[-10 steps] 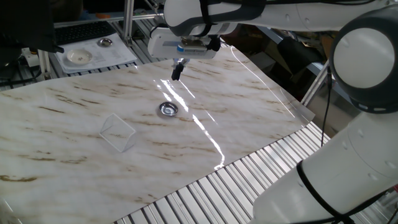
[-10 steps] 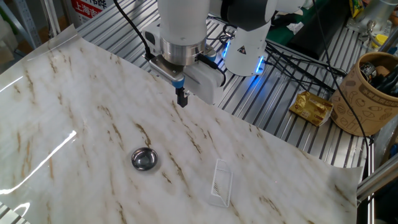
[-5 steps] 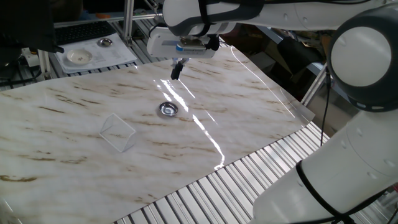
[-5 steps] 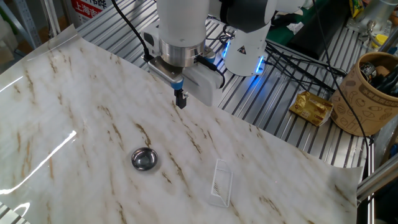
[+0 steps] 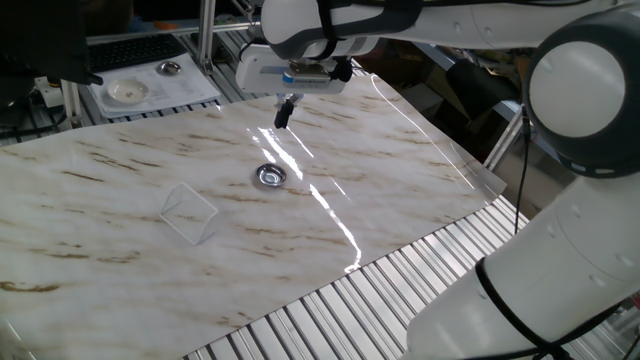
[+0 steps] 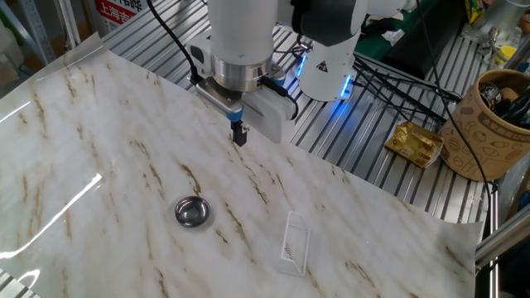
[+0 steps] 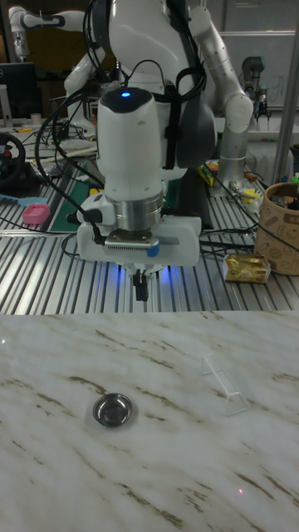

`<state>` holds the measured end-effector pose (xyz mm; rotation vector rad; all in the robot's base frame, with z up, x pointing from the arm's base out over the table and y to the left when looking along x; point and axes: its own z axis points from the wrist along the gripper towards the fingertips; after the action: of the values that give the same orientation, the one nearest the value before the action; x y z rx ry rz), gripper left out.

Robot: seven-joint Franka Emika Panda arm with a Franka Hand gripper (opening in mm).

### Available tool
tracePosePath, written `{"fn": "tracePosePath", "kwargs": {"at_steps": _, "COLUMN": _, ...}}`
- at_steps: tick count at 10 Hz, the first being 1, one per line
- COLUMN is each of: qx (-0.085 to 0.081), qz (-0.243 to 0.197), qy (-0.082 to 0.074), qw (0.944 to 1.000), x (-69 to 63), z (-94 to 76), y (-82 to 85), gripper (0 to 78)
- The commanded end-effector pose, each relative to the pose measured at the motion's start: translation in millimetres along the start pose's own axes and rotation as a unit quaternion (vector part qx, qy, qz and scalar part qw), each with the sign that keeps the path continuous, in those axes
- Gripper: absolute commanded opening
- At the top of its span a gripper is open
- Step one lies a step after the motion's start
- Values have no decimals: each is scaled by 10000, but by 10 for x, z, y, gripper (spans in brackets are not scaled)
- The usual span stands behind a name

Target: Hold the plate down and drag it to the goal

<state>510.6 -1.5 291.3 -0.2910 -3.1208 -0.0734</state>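
The plate [image 5: 270, 176] is a tiny shiny silver dish lying flat on the marble sheet; it also shows in the other fixed view [image 6: 192, 212] and the tall view [image 7: 112, 410]. The goal [image 5: 189, 212] is a clear plastic stand, apart from the plate [image 7: 224, 382]. My gripper [image 5: 283, 118] hangs above the sheet behind the plate, clear of it [image 6: 239, 137] [image 7: 142, 293]. Its fingers are pressed together with nothing between them.
White paper at the back left holds a beige saucer [image 5: 128, 91] and another small silver dish [image 5: 169, 68]. A brown patterned cup [image 6: 489, 124] and a gold packet [image 6: 418, 142] sit on the ridged metal table beyond the sheet's edge.
My gripper has shifted slightly sideways. The plate has stayed where it was.
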Motion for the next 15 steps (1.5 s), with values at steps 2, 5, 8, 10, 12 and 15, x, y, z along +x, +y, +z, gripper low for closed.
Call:
{"fn": "tracePosePath", "kwargs": {"at_steps": 2, "qx": -51, "qz": -59, "qy": 65, "qw": 9999, "x": -121, "z": 84, "y": -46, "gripper": 0}}
{"fn": "tracePosePath", "kwargs": {"at_steps": 5, "qx": -75, "qz": 42, "qy": 42, "qw": 10000, "x": -164, "z": 187, "y": -46, "gripper": 0}}
{"fn": "tracePosePath", "kwargs": {"at_steps": 8, "qx": -171, "qz": -7, "qy": -37, "qw": 9998, "x": -261, "z": 333, "y": -89, "gripper": 0}}
{"fn": "tracePosePath", "kwargs": {"at_steps": 10, "qx": -277, "qz": -35, "qy": -69, "qw": 9996, "x": -275, "z": 348, "y": -103, "gripper": 0}}
{"fn": "tracePosePath", "kwargs": {"at_steps": 12, "qx": -290, "qz": -39, "qy": -85, "qw": 9995, "x": -275, "z": 359, "y": -118, "gripper": 0}}
{"fn": "tracePosePath", "kwargs": {"at_steps": 15, "qx": -333, "qz": -53, "qy": -113, "qw": 9994, "x": -274, "z": 384, "y": -167, "gripper": 0}}
